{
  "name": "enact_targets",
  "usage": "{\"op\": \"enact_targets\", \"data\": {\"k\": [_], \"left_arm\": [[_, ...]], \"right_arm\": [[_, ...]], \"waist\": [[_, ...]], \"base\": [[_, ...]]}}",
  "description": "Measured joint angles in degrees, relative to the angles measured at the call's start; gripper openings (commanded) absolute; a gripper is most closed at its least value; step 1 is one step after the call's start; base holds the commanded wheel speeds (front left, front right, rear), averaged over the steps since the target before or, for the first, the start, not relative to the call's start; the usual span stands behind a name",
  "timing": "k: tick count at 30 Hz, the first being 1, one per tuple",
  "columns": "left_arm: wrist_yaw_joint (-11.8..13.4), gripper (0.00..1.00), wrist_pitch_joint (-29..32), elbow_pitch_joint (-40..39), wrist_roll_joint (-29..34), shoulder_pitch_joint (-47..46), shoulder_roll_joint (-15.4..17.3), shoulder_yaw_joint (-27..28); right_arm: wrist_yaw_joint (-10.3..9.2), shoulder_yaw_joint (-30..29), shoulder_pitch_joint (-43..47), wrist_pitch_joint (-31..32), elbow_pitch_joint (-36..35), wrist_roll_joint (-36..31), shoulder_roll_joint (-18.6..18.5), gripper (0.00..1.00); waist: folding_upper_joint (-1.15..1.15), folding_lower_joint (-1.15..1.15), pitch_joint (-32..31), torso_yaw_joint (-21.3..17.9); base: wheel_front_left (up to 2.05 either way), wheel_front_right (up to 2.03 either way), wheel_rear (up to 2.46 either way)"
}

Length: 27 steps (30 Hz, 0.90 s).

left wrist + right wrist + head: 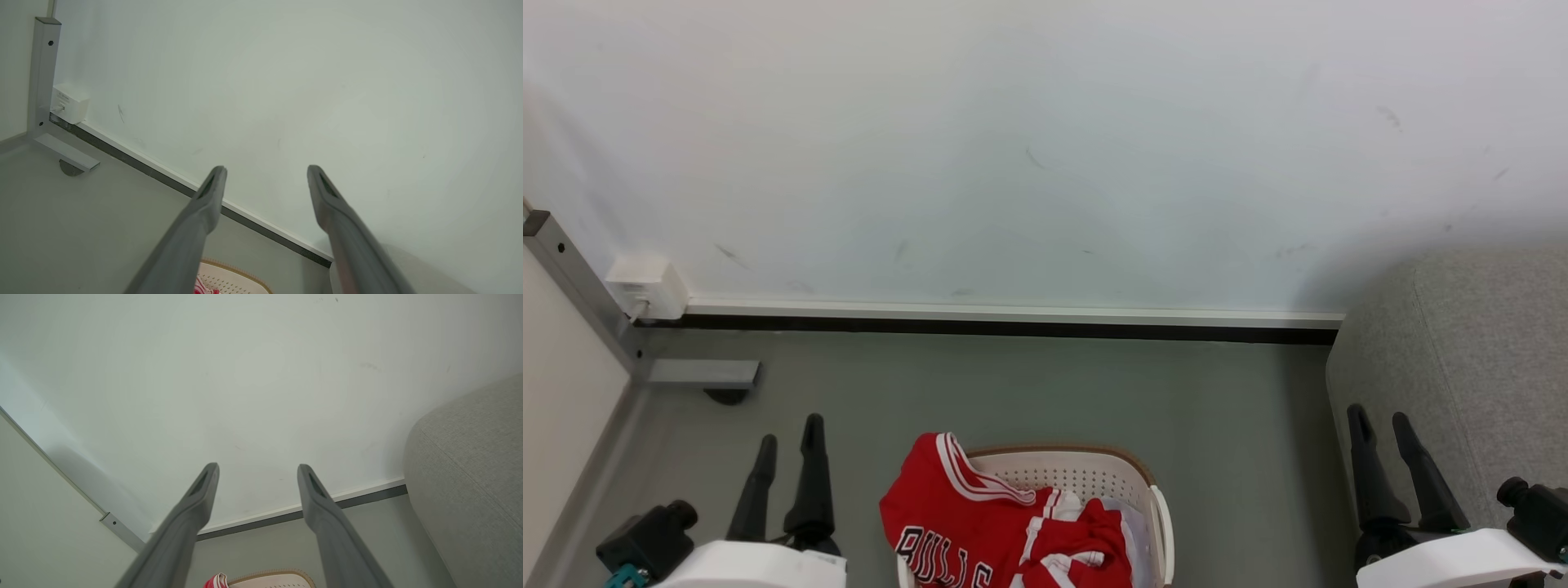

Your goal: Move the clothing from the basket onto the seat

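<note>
Red clothing (968, 523) with white-striped trim and "BULLS" lettering lies heaped in the cream basket (1086, 472), draping over its left rim, at the bottom centre of the head view. A pale sheet shows under it at the right inside. The grey seat (1462, 359) stands at the right, beside the wall. My left gripper (788, 433) hangs open left of the basket, nothing between its fingers. My right gripper (1380, 423) is open in front of the seat's side. The wrist views show the left gripper (265, 169) and the right gripper (257, 467) open, the basket (278, 578) rim below.
A pale wall with a dark baseboard (1013, 327) runs behind the basket. A metal frame post and foot (698, 373) and a white wall box (645, 286) stand at the left. Grey floor (1029, 392) lies between wall and basket.
</note>
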Motion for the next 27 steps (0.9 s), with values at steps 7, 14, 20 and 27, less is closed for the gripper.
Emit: {"op": "enact_targets", "data": {"k": [7,14,20,27], "left_arm": [[0.25,1.00,-0.97,-0.33,4.48,0.00,0.05,-0.05],[0.49,1.00,-1.92,-0.75,8.70,0.02,0.10,-0.37],[0.68,1.00,-2.88,-0.71,11.58,0.09,0.14,-0.52],[0.68,1.00,-3.86,-0.76,14.88,0.20,0.20,-0.66]], "right_arm": [[0.00,0.52,-0.12,-1.16,0.09,-3.94,-0.05,1.00],[0.00,0.80,-0.18,-2.15,0.94,-7.56,0.08,1.00],[0.00,1.42,-0.26,-2.94,1.26,-10.47,0.10,1.00],[0.00,2.29,-0.26,-3.93,1.37,-13.45,0.14,1.00]], "waist": [[0.00,0.00,-0.10,0.01],[0.00,0.00,-0.18,-0.05],[0.00,-0.01,-0.27,-0.07],[0.00,0.00,-0.23,-0.01]], "base": [[0.00,0.00,0.00],[0.00,0.00,0.00],[0.00,0.00,0.00],[0.00,0.00,0.00]]}}
